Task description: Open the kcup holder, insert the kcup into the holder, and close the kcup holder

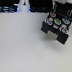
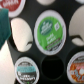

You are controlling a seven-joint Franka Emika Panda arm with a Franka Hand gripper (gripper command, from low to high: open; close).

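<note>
The kcup holder (image 1: 56, 26) is a black box at the exterior view's right, toward the back of the white table. Small coloured round tops show on its upper face. My gripper (image 1: 58, 15) hangs directly above it, very close. In the wrist view the holder's black tray (image 2: 50, 62) with round slots fills the picture. The kcup (image 2: 50, 31), with a green and white top, is in the middle of it, large and close. Whether it sits in a slot or is held I cannot tell. One of my teal fingers shows at the left edge.
Other cups sit in the tray: a grey-topped cup (image 2: 26, 69), an orange-topped cup (image 2: 76, 67) and a red-topped cup (image 2: 11, 5). Pale round openings (image 2: 22, 32) lie beside the kcup. A white bottle-shaped object (image 1: 23, 2) stands at the back left, by dark clutter (image 1: 6, 9).
</note>
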